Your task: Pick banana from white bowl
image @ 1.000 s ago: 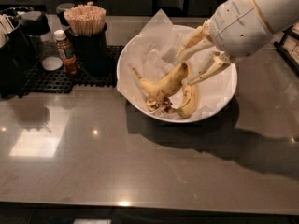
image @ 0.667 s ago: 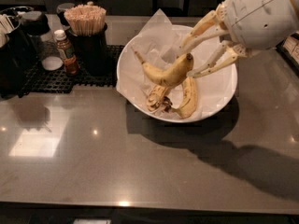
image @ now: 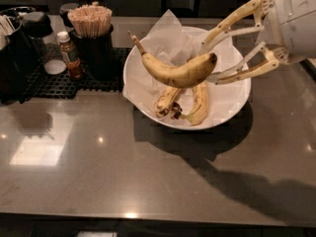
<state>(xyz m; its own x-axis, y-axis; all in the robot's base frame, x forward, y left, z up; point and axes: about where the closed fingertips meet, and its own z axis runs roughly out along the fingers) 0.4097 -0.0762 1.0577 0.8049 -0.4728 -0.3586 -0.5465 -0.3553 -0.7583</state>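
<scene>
Hovering over the white bowl (image: 238,101), gripper (image: 209,62) fingers (image: 232,21) clamp the banana (image: 177,73) at its tip.

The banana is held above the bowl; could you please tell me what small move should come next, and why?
Probably raise the gripper straight up, gently: it grips the banana only near its dark tip, low over the white bowl and two other bananas.

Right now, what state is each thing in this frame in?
banana: in the air above the white bowl, gripped near its dark tip by the claw.
claw: shut on the banana, over the bowl's right side.
white bowl: upright on the counter, paper-lined, holding two bananas.
bruised banana: lying in the bowl.
other banana: lying beside it.
sauce bottle: upright, capped.
stick holder: upright, full.
</scene>
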